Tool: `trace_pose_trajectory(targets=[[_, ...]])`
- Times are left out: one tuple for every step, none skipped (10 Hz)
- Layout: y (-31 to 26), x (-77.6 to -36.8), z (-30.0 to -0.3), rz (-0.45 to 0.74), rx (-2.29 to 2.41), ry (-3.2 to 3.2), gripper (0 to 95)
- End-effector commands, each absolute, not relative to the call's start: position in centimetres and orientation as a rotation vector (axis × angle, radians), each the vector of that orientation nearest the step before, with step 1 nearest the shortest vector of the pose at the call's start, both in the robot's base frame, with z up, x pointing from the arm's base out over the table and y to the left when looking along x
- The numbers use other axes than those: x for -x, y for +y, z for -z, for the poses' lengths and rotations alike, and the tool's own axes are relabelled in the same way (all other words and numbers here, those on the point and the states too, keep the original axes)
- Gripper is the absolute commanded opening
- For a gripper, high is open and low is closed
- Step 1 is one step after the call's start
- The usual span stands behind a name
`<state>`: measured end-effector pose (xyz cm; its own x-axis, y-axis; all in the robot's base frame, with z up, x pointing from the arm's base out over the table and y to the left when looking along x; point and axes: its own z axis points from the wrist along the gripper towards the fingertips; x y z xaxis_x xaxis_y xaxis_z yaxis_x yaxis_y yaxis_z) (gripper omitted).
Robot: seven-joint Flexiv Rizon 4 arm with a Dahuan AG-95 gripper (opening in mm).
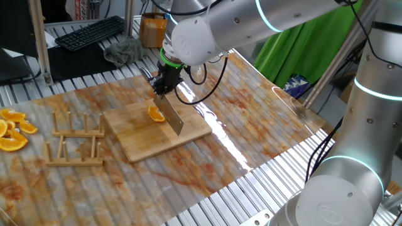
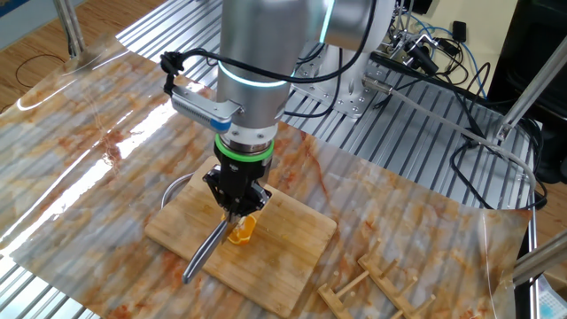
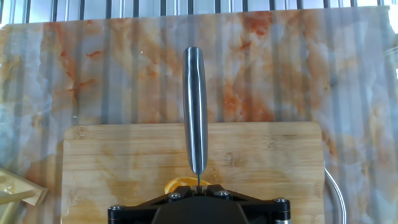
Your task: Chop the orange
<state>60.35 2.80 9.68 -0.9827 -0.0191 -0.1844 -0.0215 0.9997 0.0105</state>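
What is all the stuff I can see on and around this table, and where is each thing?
orange: one small piece, bright orange, on the cutting board under the knife
knife: one, silver, held over the orange
cutting board: one, pale wood, mid-table
orange slices: a heap, orange, at the table's edge beyond the racks
wooden racks: two, pale wood, beside the board
keyboard: one, black, behind the table
green cloth: one, hanging at the side
gripper: one, black, shut on the knife handle
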Motion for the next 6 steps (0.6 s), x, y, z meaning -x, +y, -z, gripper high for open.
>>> trace_pose_trajectory(targets=[[2.95, -60.34, -9.04, -0.032, 0.025, 2.962, 0.0], [2.96, -60.33, -9.0, -0.03, 0.024, 2.961, 0.0], [2.99, -60.33, -8.83, -0.03, 0.021, 2.961, 0.0], [3.03, -60.32, -8.71, -0.031, 0.017, 2.959, 0.0], [3.04, -60.33, -8.57, -0.031, 0.014, 2.955, 0.0], [3.06, -60.35, -8.41, -0.031, 0.013, 2.952, 0.0]])
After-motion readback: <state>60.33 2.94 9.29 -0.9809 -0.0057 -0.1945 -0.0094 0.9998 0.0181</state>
